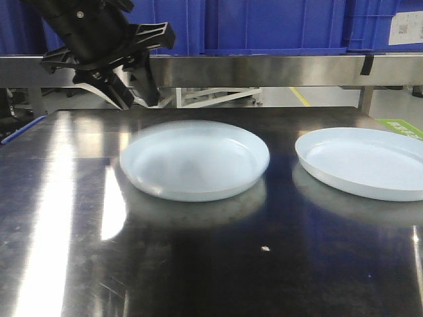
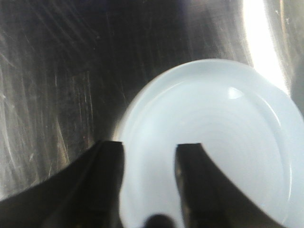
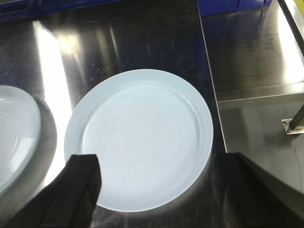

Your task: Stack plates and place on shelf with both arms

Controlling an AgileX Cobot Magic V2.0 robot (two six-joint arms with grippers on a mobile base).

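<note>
Two pale blue-white plates lie apart on the dark steel table point(image 1: 198, 264). The left plate point(image 1: 195, 160) is near the middle and its outline is blurred. The right plate point(image 1: 363, 162) lies flat at the right edge. My left gripper point(image 1: 135, 99) hangs above and behind the left plate's far left rim. In the left wrist view it point(image 2: 149, 147) is open and empty, its fingers point(image 2: 109, 180) over that plate's point(image 2: 213, 142) near rim. My right gripper point(image 3: 159, 159) is wide open and empty above the right plate point(image 3: 142, 142). The left plate's edge point(image 3: 14, 137) shows at the left.
A steel shelf rail point(image 1: 277, 69) runs across the back, with blue bins point(image 1: 264, 23) on it. In the right wrist view the table ends at a straight edge, and a lower steel surface point(image 3: 256, 57) lies beyond it to the right.
</note>
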